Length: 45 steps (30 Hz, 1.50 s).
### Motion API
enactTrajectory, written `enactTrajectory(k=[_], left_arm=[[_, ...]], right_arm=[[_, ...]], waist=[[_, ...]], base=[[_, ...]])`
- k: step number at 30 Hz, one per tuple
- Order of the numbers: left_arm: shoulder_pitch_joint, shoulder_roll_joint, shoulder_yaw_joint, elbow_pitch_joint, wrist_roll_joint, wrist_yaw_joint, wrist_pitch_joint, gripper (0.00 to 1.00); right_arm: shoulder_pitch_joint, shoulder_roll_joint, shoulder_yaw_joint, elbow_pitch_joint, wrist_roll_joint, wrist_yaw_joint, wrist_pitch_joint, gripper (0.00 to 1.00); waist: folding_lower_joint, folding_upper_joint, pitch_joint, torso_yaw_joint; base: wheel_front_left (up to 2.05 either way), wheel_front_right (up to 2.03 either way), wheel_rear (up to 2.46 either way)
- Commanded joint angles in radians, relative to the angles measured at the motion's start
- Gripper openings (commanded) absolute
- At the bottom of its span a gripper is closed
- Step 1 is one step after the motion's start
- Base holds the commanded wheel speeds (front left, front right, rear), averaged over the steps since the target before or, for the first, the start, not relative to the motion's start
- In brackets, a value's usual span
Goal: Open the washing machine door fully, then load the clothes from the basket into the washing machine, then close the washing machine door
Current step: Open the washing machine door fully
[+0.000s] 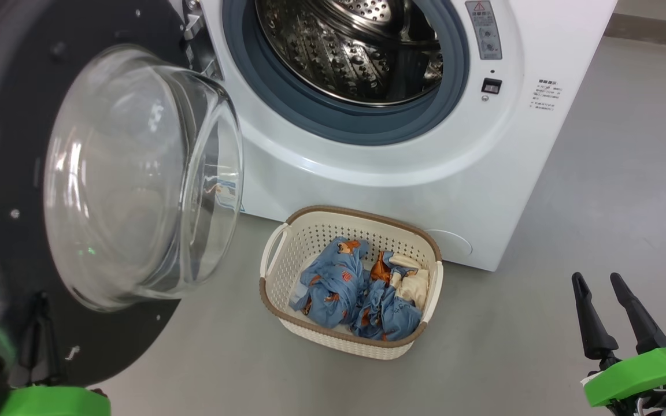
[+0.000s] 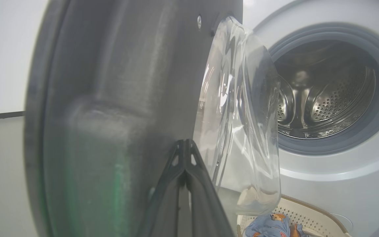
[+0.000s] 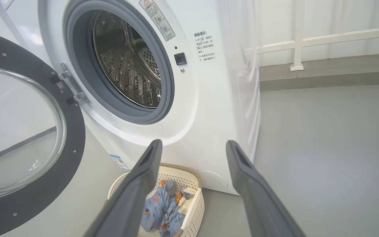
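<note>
Washing machine door (image 1: pixel 107 185): you have it swung out to the left of the opening on its hinge (image 3: pixel 74 89). Its clear glass bowl and dark inner frame face the head camera, well away from the machine's front.
Washing machine (image 1: pixel 425 190): the white front-loader is straight ahead of you with its mouth uncovered. A grey-blue gasket (image 1: pixel 333 121) rings the perforated steel drum (image 1: pixel 356 52).
Basket (image 1: pixel 310 242): it stands on the floor (image 1: pixel 599 202) just in front of the machine, below the mouth and to the right of the door's lower edge.
Clothes (image 1: pixel 339 283): they lie bunched in the basket, blue fabric with orange-brown prints and a cream piece on the right of the heap.
Left claw (image 2: pixel 184 148): your two fingers are pressed together with nothing between them. They point up along the door's dark inner frame near its lower edge, just beside the glass bowl. You cannot tell whether the tips touch the frame.
Right claw (image 1: pixel 598 280): the fingers are spread wide and hold nothing. It hangs over the floor at your lower right, well apart from the basket. Its wrist view looks past the fingers at the basket and the machine's mouth.
</note>
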State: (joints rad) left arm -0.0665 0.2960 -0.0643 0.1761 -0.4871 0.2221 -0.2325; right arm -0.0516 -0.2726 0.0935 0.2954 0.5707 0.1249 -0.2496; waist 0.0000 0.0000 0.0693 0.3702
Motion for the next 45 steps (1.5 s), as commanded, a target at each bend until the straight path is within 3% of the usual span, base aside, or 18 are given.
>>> enactTrajectory(k=[1,16,45], left_arm=[[-0.056,0.05,0.066,-0.001,-0.007,0.015,-0.011,0.0],[-0.16,0.104,0.182,0.142,-0.04,-0.004,-0.027,0.0],[-0.48,0.164,0.477,0.484,0.08,-0.133,-0.029,0.0]], right_arm=[[-0.025,-0.027,0.018,-0.028,-0.004,0.006,-0.012,1.0],[-0.056,-0.055,0.018,-0.041,-0.008,0.006,-0.012,1.0],[-0.165,-0.128,0.019,-0.064,-0.016,0.006,-0.012,1.0]], waist=[[0.0,0.0,0.008,-0.001],[0.0,0.0,0.079,-0.001],[0.0,0.0,0.281,-0.001]], base=[[0.0,0.0,0.0],[0.0,0.0,0.0],[0.0,0.0,0.0]])
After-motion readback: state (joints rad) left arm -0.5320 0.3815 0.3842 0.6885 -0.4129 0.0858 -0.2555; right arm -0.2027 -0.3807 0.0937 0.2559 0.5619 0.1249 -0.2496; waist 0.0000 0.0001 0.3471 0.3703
